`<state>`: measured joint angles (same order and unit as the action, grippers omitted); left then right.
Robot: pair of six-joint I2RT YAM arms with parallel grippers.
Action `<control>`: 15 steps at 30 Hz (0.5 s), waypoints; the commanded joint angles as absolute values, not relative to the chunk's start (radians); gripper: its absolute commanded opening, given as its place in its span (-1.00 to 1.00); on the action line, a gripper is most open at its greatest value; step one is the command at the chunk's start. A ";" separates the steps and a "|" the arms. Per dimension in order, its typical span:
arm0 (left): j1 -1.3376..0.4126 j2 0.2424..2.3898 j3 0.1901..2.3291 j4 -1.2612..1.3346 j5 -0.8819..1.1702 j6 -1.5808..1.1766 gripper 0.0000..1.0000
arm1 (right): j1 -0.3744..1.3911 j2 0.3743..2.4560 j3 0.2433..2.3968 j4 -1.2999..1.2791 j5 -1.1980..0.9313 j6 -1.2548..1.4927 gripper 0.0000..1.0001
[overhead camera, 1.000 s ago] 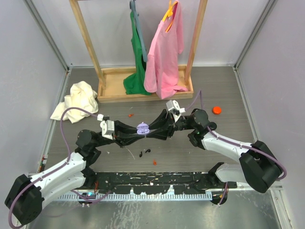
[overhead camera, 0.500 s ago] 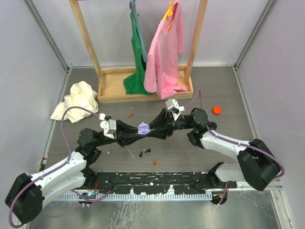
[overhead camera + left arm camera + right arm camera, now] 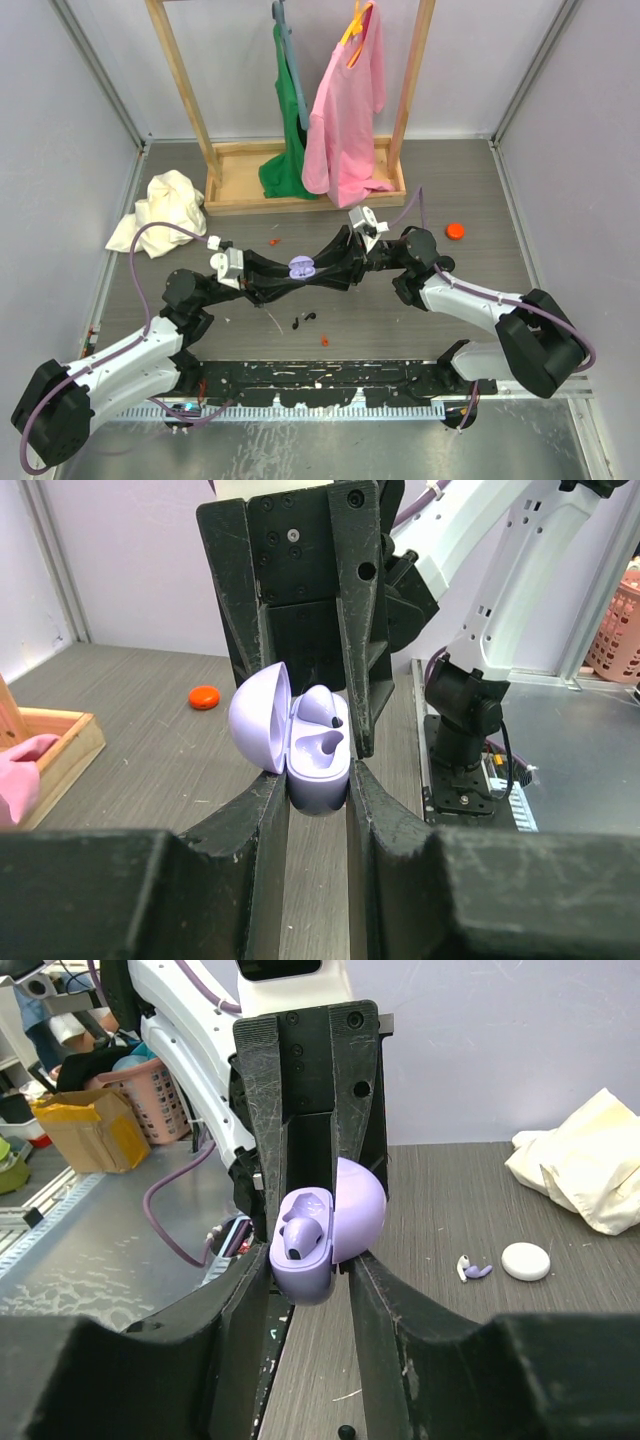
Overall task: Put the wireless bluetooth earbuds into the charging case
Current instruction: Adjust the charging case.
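My left gripper [image 3: 318, 778] is clamped on the base of the lilac plastic clamshell charging case [image 3: 300, 730]. My right gripper [image 3: 310, 1262] holds its fingers part open around it from the opposite side, and the case hangs open above the grey wood-grain table [image 3: 450, 1200]. One lilac earbud [image 3: 300, 1232] sits in its well and the neighbouring well looks empty. What looks like the second earbud [image 3: 470, 1270] lies on the table. I judge the task half done. Next, one hand must fetch it while the other keeps the case level.

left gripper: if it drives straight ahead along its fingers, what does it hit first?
The right gripper, facing it head-on. Its fingers flank the open lavender charging case that the left gripper clamps, so hardly any gap looks left, though depth is hard to judge.
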<state>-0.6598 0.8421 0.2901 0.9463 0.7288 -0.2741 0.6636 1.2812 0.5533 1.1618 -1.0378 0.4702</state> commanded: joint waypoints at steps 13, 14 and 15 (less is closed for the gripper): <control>-0.670 0.823 0.314 1.039 0.678 -0.277 -1.00 | 0.673 1.293 0.584 1.195 -1.053 0.469 -0.25; -0.670 0.822 0.313 1.039 0.678 -0.276 -1.00 | 0.673 1.294 0.584 1.195 -1.052 0.469 -0.28; -0.669 0.822 0.313 1.040 0.676 -0.276 -1.00 | 0.673 1.295 0.582 1.194 -1.053 0.466 -0.31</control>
<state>-0.6628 0.8391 0.2901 0.9459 0.7071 -0.2775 0.6632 1.2839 0.5533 1.1713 -1.0340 0.4690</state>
